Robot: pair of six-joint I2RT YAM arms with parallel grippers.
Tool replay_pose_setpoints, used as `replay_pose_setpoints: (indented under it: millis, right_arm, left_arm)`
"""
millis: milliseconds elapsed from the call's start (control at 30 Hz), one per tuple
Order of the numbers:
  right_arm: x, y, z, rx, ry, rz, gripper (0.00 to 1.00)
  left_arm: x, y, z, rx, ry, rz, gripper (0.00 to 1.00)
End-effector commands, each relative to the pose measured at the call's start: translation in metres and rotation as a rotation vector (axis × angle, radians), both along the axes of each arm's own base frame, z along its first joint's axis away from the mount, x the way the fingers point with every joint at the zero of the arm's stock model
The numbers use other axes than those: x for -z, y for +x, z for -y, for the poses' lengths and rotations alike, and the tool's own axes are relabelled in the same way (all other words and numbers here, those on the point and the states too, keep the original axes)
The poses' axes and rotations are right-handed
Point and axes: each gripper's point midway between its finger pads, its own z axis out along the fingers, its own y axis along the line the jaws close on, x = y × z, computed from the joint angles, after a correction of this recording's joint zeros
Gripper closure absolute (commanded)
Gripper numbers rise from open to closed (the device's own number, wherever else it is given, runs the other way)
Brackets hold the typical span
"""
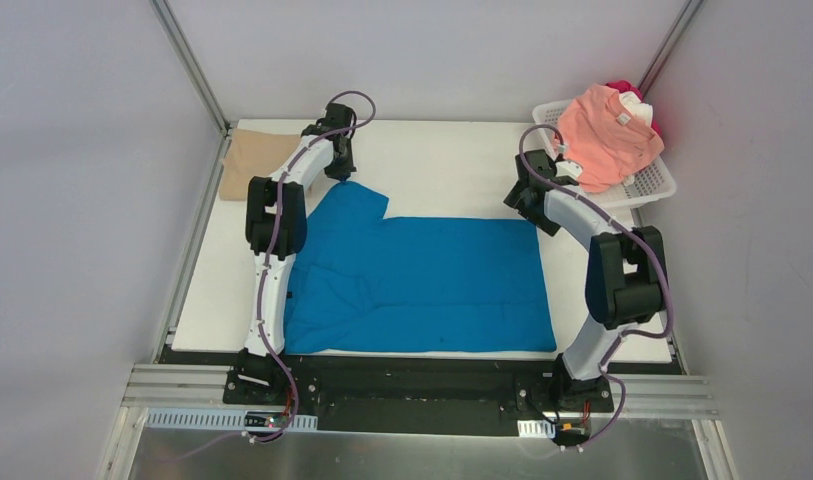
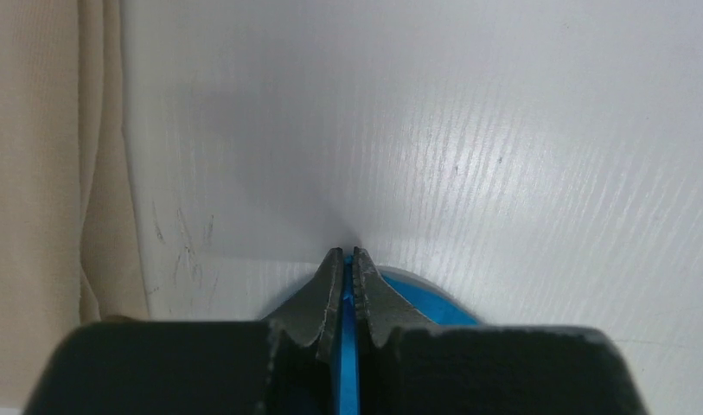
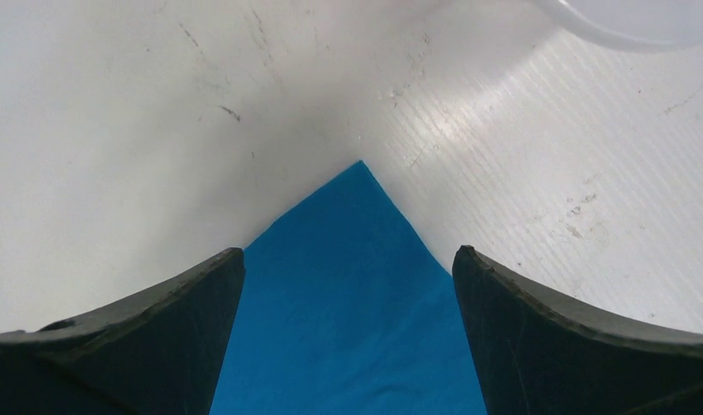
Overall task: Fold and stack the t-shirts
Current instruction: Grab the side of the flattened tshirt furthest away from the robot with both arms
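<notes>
Blue t-shirt [image 1: 422, 285] lies spread across the white bench [image 1: 452, 160], mostly flat but rumpled along its left side. Left hand [image 2: 348, 259] is pinched tight on the shirt's far-left corner, with a strip of blue cloth showing between the closed fingers [image 2: 309, 298], right down at the bench surface. Right hand [image 3: 348, 251] stands wide open over the far-right corner, one dark finger on either side of the blue point. Tan t-shirt [image 1: 257, 160] lies at the far-left corner of the bench, near the left hand. Over on the far right, a salmon-pink t-shirt [image 1: 607, 135] is heaped on top of the white basket [image 1: 654, 185], with red cloth [image 1: 622, 88] peeking out behind it.
</notes>
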Motion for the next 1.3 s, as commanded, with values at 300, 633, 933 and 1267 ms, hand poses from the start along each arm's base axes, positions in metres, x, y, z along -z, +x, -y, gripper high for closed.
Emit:
replay_pose_setpoints:
  millis: [300, 633, 933, 1267]
  right_arm:
    - [0.022, 0.058, 0.016, 0.085, -0.086, 0.015, 0.32]
    - [0.046, 0.043, 0.020, 0.155, -0.092, -0.095, 0.39]
    - [0.052, 0.024, 0.021, 0.162, -0.090, -0.150, 0.48]
    - [0.050, 0.011, 0.019, 0.156, -0.092, -0.153, 0.59]
  left_arm:
    - [-0.064, -0.015, 0.008, 0.009, -0.033, 0.061, 1.00]
    - [-0.083, -0.030, 0.013, 0.003, -0.061, 0.079, 1.00]
    - [-0.092, -0.045, 0.014, -0.020, -0.073, 0.089, 1.00]
    - [-0.102, -0.069, 0.013, -0.039, -0.063, 0.111, 1.00]
